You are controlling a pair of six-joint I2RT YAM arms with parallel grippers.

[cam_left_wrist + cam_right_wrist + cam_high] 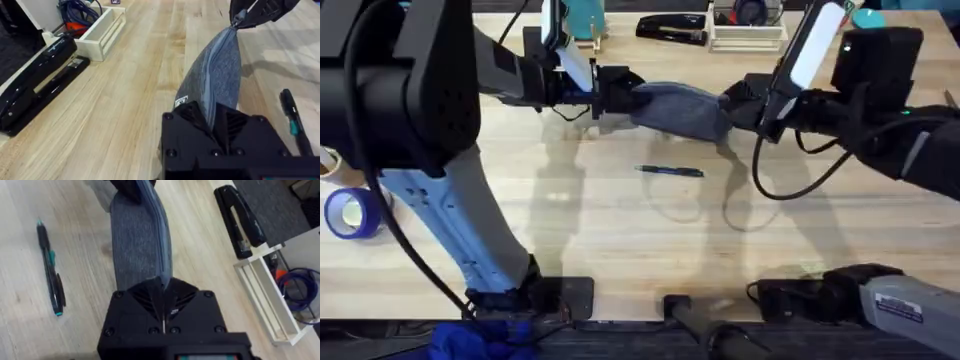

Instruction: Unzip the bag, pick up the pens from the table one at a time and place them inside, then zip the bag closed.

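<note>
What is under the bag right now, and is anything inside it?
The bag is held between the left pincer and the right pincer. Beneath it is bare table; the pen lies nearer the bases. Its fabric hides the inside.

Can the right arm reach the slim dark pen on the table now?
Probably not yet: the right gripper is shut on the grey-blue fabric pouch, so it is occupied. The slim dark pen lies unobstructed on the wooden table.

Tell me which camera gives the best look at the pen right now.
Right wrist: the pen lies whole and close on the table. Overhead shows it small, in front of the bag. Left wrist cuts it off at the edge.
</note>
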